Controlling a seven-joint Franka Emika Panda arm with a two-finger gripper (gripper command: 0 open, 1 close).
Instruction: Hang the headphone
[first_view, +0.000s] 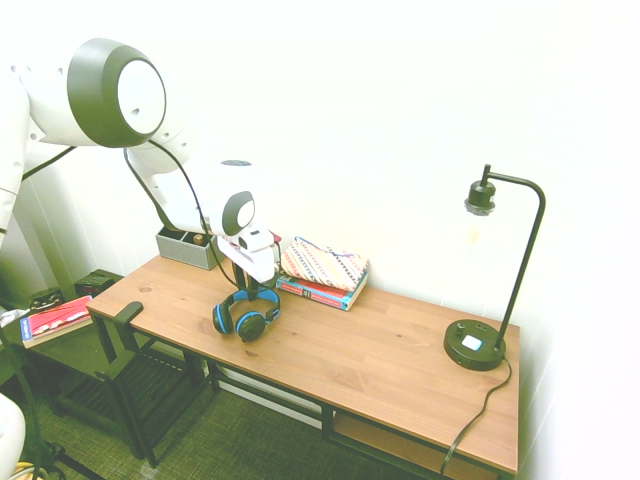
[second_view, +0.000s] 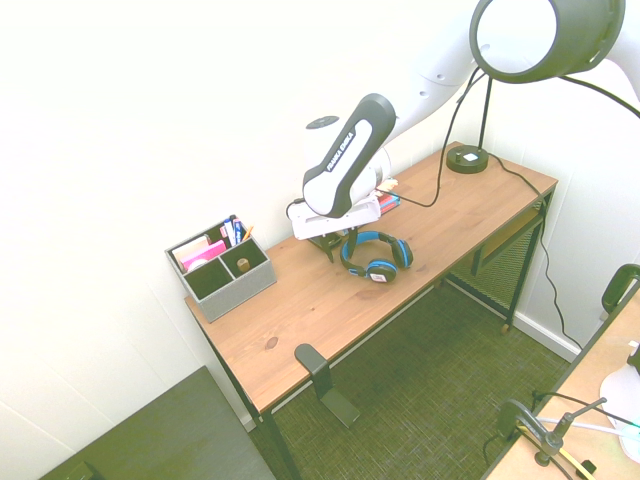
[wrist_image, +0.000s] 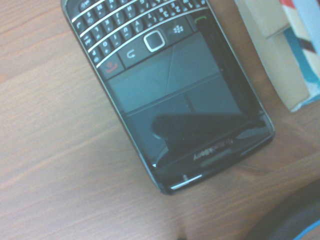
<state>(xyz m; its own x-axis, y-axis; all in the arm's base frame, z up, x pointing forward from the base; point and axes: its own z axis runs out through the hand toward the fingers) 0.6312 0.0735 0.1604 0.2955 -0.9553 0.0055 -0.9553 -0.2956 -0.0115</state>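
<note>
The headphone (first_view: 247, 318) (second_view: 378, 262) rests on the wooden desk (first_view: 380, 350). Its blue headband lies flat toward the wall and its black, blue-rimmed ear cups touch the desktop. My gripper (first_view: 248, 287) (second_view: 328, 243) points down at the top of the headband, on the wall side. It does not grip the band yet. The wrist view shows a black keypad phone (wrist_image: 170, 95) lying flat on the wood. A dark, blue-edged sliver of the headphone (wrist_image: 295, 222) sits in that view's corner. A black hook (first_view: 128, 312) (second_view: 312, 362) is clamped to the desk's end.
A grey organizer (first_view: 185, 247) (second_view: 222, 268) with pens stands by the wall. Stacked books under a patterned pouch (first_view: 322, 265) lie just behind the headphone. A black lamp (first_view: 478, 340) (second_view: 467, 158) stands at the far end of the desk.
</note>
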